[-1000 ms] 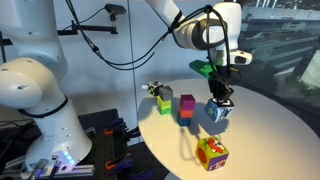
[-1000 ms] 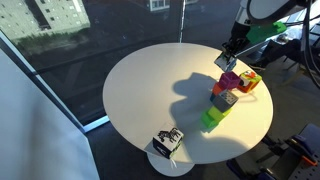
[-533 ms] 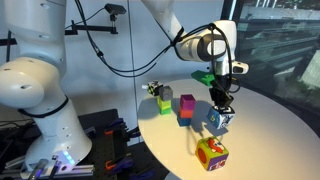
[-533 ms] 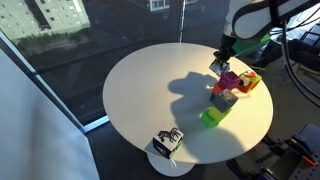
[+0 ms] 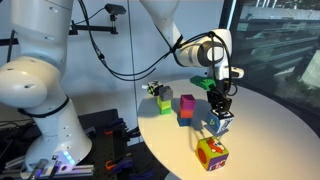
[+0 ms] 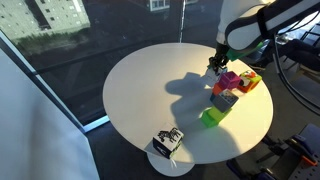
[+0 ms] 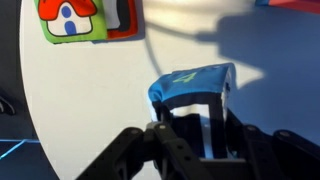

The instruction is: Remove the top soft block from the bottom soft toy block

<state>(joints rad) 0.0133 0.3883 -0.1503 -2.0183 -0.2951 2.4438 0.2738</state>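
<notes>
My gripper (image 5: 219,110) is opening to let go of the top soft block (image 5: 218,123), a blue cube with a white face, on the round white table (image 5: 260,130). In the wrist view the blue block (image 7: 190,88) sits between my two fingers (image 7: 214,122). The bottom soft toy block (image 5: 211,153), orange, yellow and red, stands alone near the table's front edge, apart from the blue one. It shows at the top left of the wrist view (image 7: 78,20) and in an exterior view (image 6: 248,81). There most of the blue block shows below my gripper.
A magenta block (image 5: 187,105) and a green-yellow block (image 5: 163,101) stand to the side of my gripper, with a small black-and-white object (image 5: 153,89) at the table edge. A green block (image 6: 210,117) and a dark block (image 6: 224,100) stand in one stack, the dark one on top.
My gripper has come down towards the table with the blue block, shifting slightly sideways away from the orange block. The orange block has not moved.
</notes>
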